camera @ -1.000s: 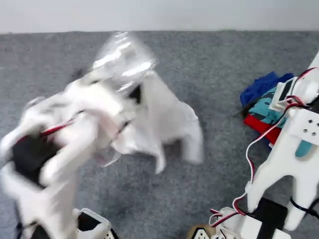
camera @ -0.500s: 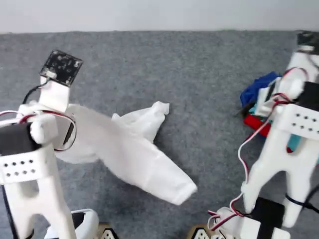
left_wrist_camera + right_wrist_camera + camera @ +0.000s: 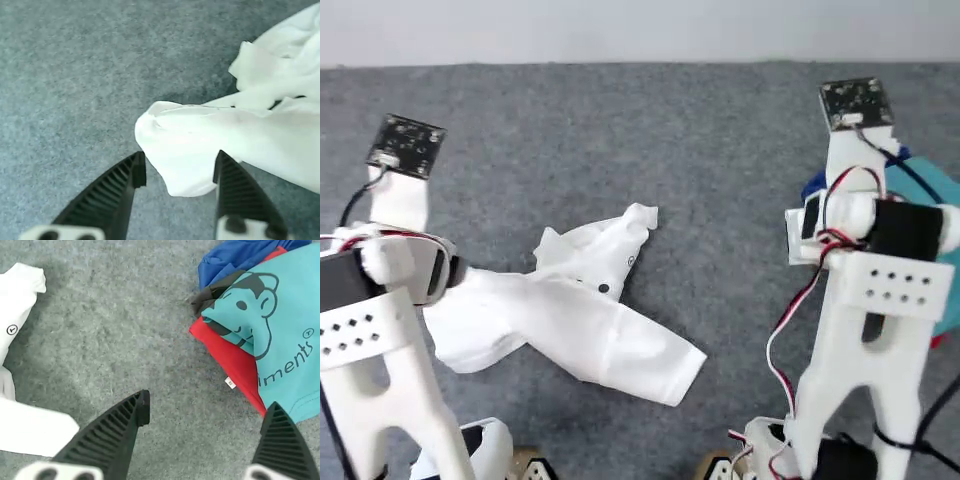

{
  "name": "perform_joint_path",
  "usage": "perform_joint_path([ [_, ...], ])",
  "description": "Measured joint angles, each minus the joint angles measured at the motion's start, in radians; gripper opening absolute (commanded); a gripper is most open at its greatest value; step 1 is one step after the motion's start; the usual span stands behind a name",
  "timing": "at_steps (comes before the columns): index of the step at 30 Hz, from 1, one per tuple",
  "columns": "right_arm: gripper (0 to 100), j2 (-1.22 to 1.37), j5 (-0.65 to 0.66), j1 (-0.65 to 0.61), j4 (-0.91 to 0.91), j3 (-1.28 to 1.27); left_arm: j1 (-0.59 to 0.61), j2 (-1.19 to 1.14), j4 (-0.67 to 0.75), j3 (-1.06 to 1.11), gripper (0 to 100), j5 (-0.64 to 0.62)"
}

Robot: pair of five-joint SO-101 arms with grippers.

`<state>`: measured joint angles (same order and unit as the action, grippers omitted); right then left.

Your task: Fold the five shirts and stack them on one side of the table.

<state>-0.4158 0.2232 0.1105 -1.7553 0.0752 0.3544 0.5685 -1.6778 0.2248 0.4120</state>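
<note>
Pincer of the left arm (image 3: 181, 162) hangs open, its black jaws spread to either side of a rounded end of the white shirt (image 3: 225, 135); whether they touch the cloth I cannot tell. Pincer of the right arm (image 3: 209, 405) is open as well, jaws wide apart over grey surface (image 3: 125, 315), with the white shirt's edge to one side and a pile of shirts to the other.

The pile has a teal shirt (image 3: 270, 340) with a cartoon print on top, a red shirt (image 3: 235, 365) under it and a blue shirt (image 3: 235, 262) behind.

In the high view the white shirt (image 3: 580, 320) lies crumpled and unfolded beside the left arm (image 3: 380, 300), one sleeve spread toward the near edge. A broad stretch of surface separates it from the right arm (image 3: 870, 280) and the pile at the right edge. A pale wall (image 3: 640, 30) borders the far side.
</note>
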Motion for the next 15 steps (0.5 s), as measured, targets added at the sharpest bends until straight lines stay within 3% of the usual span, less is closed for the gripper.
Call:
perform_joint_path([
  [4, 35.4, -0.049, 0.0, 0.003, 0.0, -0.055, -0.187, 0.0, -0.049, 0.012, 23, -0.003],
  [8, 35.4, -0.084, 0.0, 0.012, 0.0, -0.103, -0.542, -0.006, -0.031, 0.054, 23, -0.008],
  [12, 35.4, -0.112, 0.002, 0.13, 0.0, -0.14, -0.835, -0.137, 0.035, 0.089, 23, -0.046],
  [15, 35.4, -0.126, 0.015, 0.252, 0.0, -0.173, -0.956, -0.304, 0.046, 0.06, 23, -0.052],
])
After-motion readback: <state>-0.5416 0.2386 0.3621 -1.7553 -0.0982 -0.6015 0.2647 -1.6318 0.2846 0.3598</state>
